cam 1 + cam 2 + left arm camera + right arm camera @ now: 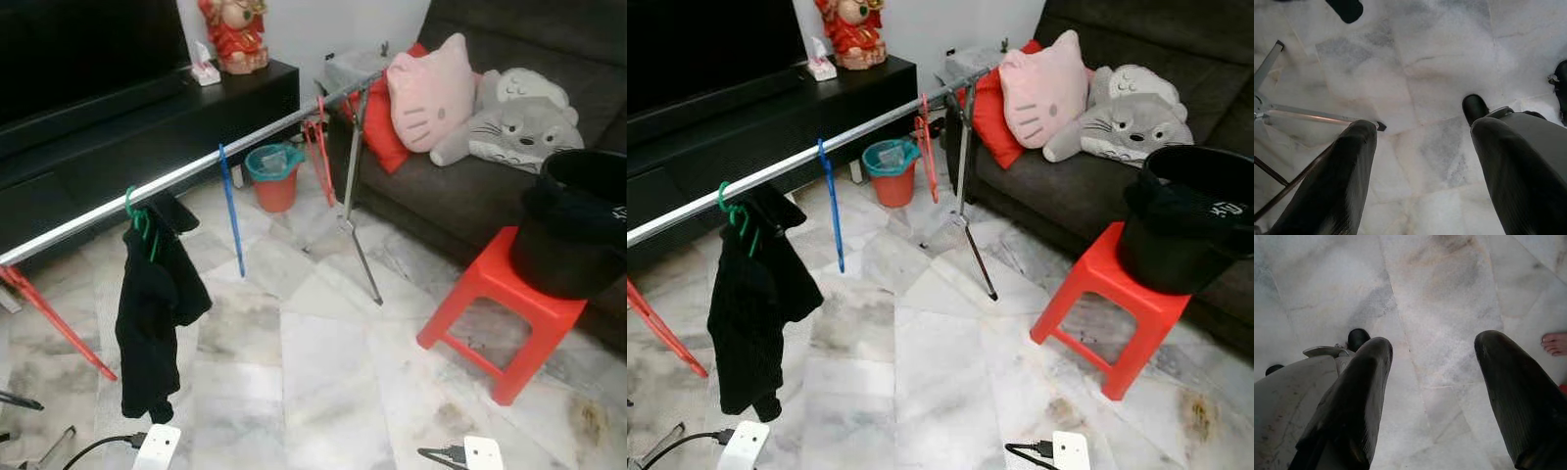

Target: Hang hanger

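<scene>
Both hands far below hangers

- Rail crosses the room; bare stretches lie between black garment, blue hanger and red hangers
- Red stool with black bucket blocks the right
- Open floor between stool and garment

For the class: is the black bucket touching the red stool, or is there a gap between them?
Touching. In the right eye view the black bucket stands directly on the seat of the red stool, its base meeting the red top with no gap visible.
</scene>
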Robot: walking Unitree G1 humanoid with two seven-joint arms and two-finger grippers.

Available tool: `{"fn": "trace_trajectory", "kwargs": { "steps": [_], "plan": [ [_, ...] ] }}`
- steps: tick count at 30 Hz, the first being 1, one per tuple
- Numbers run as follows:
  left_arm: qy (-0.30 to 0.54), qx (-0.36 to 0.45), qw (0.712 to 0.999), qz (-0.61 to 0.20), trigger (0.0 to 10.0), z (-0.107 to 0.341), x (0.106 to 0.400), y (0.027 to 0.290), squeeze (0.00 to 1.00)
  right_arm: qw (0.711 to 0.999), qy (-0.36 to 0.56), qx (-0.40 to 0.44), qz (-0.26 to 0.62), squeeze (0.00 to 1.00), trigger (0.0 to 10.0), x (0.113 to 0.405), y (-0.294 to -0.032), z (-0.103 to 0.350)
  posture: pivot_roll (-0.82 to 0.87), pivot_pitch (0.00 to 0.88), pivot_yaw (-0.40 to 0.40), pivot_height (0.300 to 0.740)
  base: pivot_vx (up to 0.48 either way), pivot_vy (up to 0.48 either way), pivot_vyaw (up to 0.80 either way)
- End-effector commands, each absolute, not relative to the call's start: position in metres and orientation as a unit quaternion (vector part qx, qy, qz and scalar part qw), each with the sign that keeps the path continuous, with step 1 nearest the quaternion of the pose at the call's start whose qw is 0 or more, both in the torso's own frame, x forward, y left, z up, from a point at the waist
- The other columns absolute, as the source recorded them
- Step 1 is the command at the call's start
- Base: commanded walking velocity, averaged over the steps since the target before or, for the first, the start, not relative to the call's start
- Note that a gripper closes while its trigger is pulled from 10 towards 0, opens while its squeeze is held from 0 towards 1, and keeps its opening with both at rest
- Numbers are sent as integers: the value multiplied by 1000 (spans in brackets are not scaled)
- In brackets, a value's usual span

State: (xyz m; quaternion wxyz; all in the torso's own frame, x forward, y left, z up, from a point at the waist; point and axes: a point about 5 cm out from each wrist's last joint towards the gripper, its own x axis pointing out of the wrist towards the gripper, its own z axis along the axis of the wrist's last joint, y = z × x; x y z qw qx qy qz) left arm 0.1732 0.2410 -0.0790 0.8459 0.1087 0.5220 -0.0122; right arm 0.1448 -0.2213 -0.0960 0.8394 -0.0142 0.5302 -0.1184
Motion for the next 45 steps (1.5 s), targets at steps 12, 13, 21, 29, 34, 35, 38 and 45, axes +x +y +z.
{"fn": "trace_trajectory", "kwargs": {
  "steps": [12, 13, 21, 29, 34, 35, 38, 45],
  "plan": [
    [532, 114, 839, -12, 10000, -79, 170, 245, 0, 840, 529, -8, -118, 0, 10000, 145, -219, -96, -115, 0, 38, 740, 0, 0, -701],
    [532, 114, 839, -12, 10000, -79, 170, 245, 0, 840, 529, -8, -118, 0, 10000, 145, -219, -96, -115, 0, 38, 740, 0, 0, -700],
    [532, 118, 839, -13, 10000, -79, 170, 246, 0, 840, 529, -8, -118, 0, 10000, 145, -219, -96, -114, 0, 38, 740, 31, 0, -702],
    [531, 121, 838, -14, 10000, -79, 170, 246, 0, 840, 529, -7, -117, 0, 10000, 145, -219, -96, -113, 0, 39, 740, 0, 0, -704],
    [533, 126, 837, -14, 10000, -79, 170, 247, 0, 841, 529, -7, -116, 0, 10000, 146, -218, -96, -114, 0, 39, 740, 49, 0, -701],
    [533, 126, 837, -14, 10000, -79, 170, 247, 0, 841, 529, -8, -116, 0, 10000, 145, -218, -96, -113, 0, 39, 740, 247, 0, -700],
    [534, 126, 836, -15, 10000, -79, 170, 247, 0, 840, 530, -8, -115, 0, 10000, 145, -218, -97, -114, 0, 39, 740, 0, 0, -700],
    [534, 126, 836, -16, 10000, -80, 168, 247, 0, 840, 530, -9, -114, 0, 10000, 144, -218, -97, -114, 0, 39, 740, 0, 0, -701]
  ]
}}
